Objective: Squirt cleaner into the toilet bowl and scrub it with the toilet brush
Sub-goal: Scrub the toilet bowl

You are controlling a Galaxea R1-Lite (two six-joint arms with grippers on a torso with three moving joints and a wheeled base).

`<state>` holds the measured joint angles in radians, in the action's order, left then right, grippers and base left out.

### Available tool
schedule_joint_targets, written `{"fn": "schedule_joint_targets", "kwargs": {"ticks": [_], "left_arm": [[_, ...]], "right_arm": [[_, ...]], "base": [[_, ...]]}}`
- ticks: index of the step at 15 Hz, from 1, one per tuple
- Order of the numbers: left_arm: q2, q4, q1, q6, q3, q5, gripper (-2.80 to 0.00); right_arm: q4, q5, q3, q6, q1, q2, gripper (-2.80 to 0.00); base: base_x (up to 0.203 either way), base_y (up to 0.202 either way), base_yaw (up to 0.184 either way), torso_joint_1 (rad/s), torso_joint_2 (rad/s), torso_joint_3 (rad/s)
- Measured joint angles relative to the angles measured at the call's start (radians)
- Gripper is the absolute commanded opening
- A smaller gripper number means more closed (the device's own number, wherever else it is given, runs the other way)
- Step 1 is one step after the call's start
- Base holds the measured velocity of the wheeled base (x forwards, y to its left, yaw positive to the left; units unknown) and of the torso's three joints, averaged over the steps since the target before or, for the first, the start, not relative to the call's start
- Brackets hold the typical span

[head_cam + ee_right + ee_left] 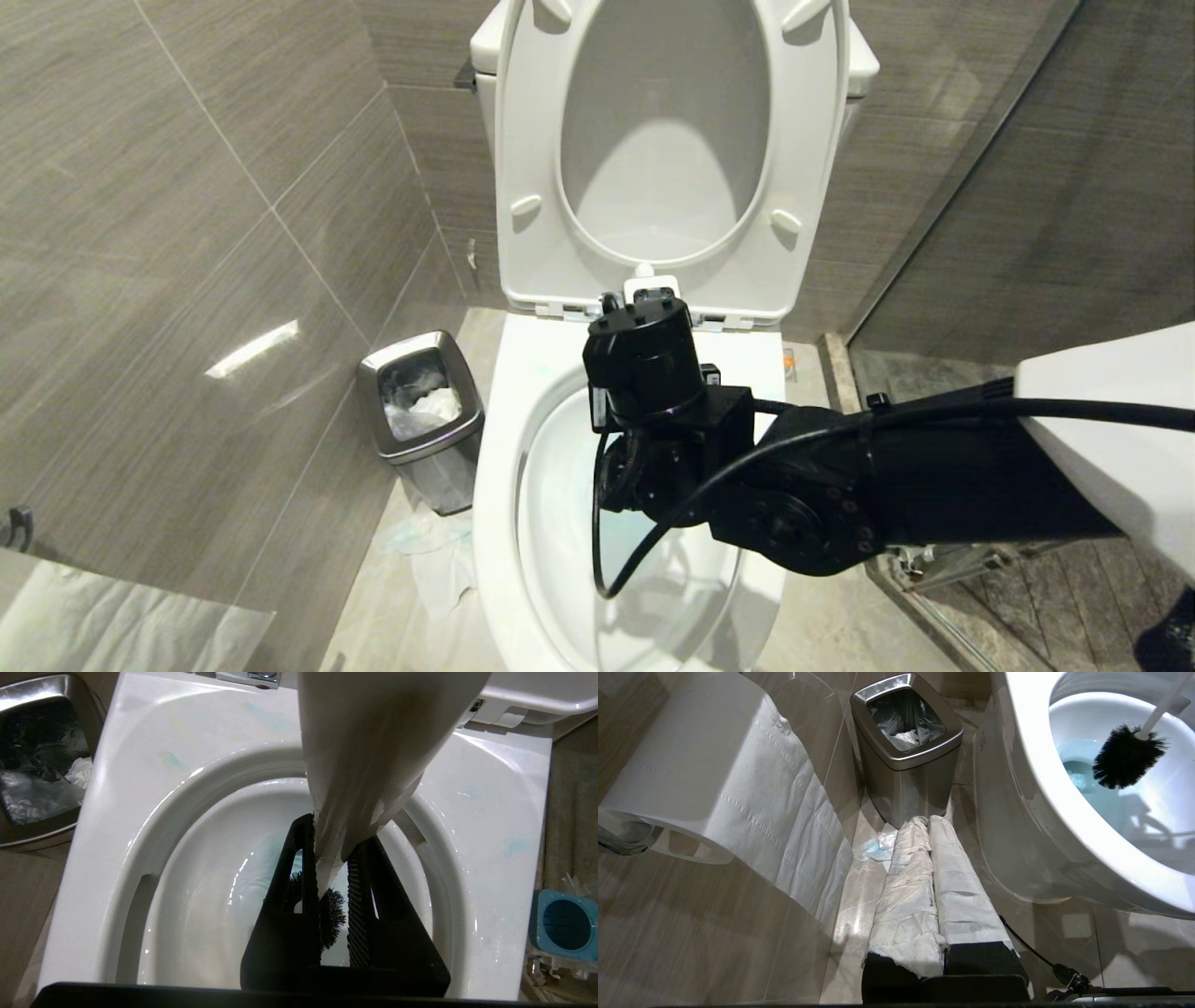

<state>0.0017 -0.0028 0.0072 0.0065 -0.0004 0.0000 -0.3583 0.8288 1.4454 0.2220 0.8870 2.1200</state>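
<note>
The white toilet bowl (495,504) stands open, with its seat and lid (523,140) raised against the tank. My right gripper (334,833) hangs over the basin (196,896), shut on the white handle of the toilet brush (364,756). The brush's black bristle head (1125,756) is down inside the bowl (1031,788), just above pale blue-tinted water (1083,777). In the head view only the right arm's black wrist (653,392) shows above the bowl. The cleaner's container is out of view. My left gripper (928,822), its fingers wrapped in white paper, is shut and empty well above the floor beside the toilet.
A steel waste bin (420,411) stands on the floor left of the toilet. A paper roll (691,765) hangs on the tiled wall. Crumpled tissue (878,847) lies on the floor. The blue-topped brush holder (565,924) sits on the other side, near the glass partition (934,187).
</note>
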Motion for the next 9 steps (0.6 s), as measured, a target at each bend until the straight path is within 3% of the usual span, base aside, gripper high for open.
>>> {"fn": "schedule_joint_targets", "kwargs": {"ticks": [9], "left_arm": [[0.000,0.000,0.000,0.000,0.000,0.000,-2.80]], "right_arm": [[-0.056,-0.038,0.146,0.001,-0.082,0.173,-2.80]], "base": [[0.000,0.000,0.000,0.000,0.00,0.000]]}}
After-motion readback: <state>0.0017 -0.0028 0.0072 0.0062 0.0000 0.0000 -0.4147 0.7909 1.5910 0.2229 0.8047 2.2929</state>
